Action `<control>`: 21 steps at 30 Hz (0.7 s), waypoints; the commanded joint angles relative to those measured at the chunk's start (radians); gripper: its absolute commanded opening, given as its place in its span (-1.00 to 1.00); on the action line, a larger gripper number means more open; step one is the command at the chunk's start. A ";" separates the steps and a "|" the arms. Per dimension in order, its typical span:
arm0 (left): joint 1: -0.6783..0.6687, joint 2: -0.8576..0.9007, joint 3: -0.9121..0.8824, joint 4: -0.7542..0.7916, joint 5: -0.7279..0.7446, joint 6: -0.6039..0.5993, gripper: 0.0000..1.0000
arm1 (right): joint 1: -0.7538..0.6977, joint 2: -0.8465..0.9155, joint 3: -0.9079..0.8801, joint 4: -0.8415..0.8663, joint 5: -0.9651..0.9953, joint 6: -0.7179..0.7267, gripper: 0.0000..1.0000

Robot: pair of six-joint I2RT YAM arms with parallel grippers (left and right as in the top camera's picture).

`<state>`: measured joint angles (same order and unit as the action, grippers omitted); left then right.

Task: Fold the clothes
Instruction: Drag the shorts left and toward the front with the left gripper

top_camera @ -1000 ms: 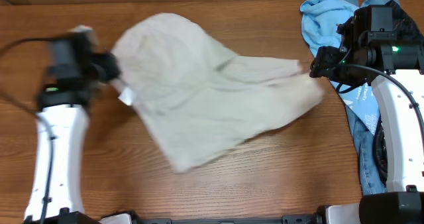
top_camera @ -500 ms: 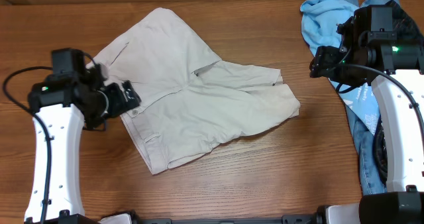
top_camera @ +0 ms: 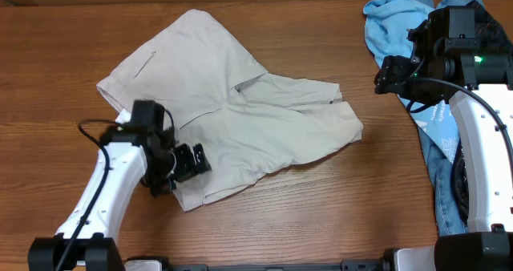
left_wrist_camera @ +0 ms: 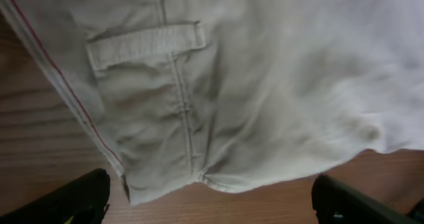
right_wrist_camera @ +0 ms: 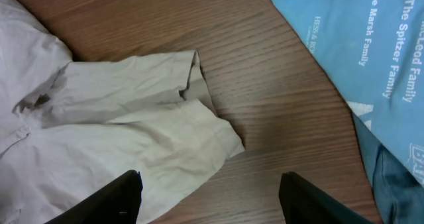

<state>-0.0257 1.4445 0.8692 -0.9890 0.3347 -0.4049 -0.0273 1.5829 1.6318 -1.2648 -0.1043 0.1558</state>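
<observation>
The beige khaki shorts (top_camera: 232, 111) lie spread and rumpled across the middle of the table. My left gripper (top_camera: 186, 163) is open and empty at their front left corner; the left wrist view shows the waistband with a belt loop (left_wrist_camera: 142, 45) and the corner edge just ahead of the open fingers (left_wrist_camera: 212, 204). My right gripper (top_camera: 386, 74) is open and empty, hovering right of the shorts; the right wrist view shows a leg hem (right_wrist_camera: 192, 118) ahead of the open fingers (right_wrist_camera: 209, 201).
A light blue T-shirt with white print (top_camera: 397, 18) lies heaped at the back right and runs down the right edge (right_wrist_camera: 371, 45). A dark garment (top_camera: 481, 6) shows behind the right arm. Bare wood table (top_camera: 321, 215) surrounds the shorts.
The shorts dropped from a lifted, blurred state to lying flat. My left arm let go of the waistband and moved forward and right to the front left corner. The right arm stayed still.
</observation>
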 commanded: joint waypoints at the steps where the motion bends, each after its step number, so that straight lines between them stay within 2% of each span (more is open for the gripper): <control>1: -0.001 0.005 -0.079 0.056 0.047 -0.058 1.00 | -0.003 -0.023 0.022 0.003 -0.002 -0.008 0.41; 6: -0.001 0.006 -0.173 0.154 0.049 -0.076 1.00 | -0.003 -0.023 0.022 0.000 -0.002 -0.008 0.41; 8: -0.001 0.006 -0.196 0.189 0.049 -0.075 0.78 | -0.003 -0.023 0.022 -0.002 -0.002 -0.008 0.41; 9: -0.001 0.006 -0.206 0.209 0.049 -0.074 0.40 | -0.003 -0.023 0.022 -0.002 -0.002 -0.008 0.41; 10: -0.001 0.006 -0.213 0.226 0.050 -0.075 0.14 | -0.003 -0.023 0.022 -0.002 -0.002 -0.008 0.41; 14: -0.001 0.006 -0.227 0.254 0.051 -0.075 -0.61 | -0.003 -0.023 0.022 -0.002 -0.002 -0.008 0.41; 15: -0.001 0.006 -0.226 0.253 0.048 -0.074 -0.88 | -0.003 -0.023 0.021 -0.002 -0.002 -0.008 0.41; 17: 0.002 0.006 -0.225 0.242 0.027 -0.076 -0.92 | -0.003 -0.023 0.021 -0.003 -0.002 -0.008 0.41; 21: 0.063 0.006 -0.209 0.206 -0.105 -0.127 -0.92 | -0.003 -0.023 0.022 -0.005 -0.002 -0.008 0.41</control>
<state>-0.0105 1.4467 0.6537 -0.7647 0.3355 -0.4896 -0.0273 1.5829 1.6318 -1.2732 -0.1043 0.1555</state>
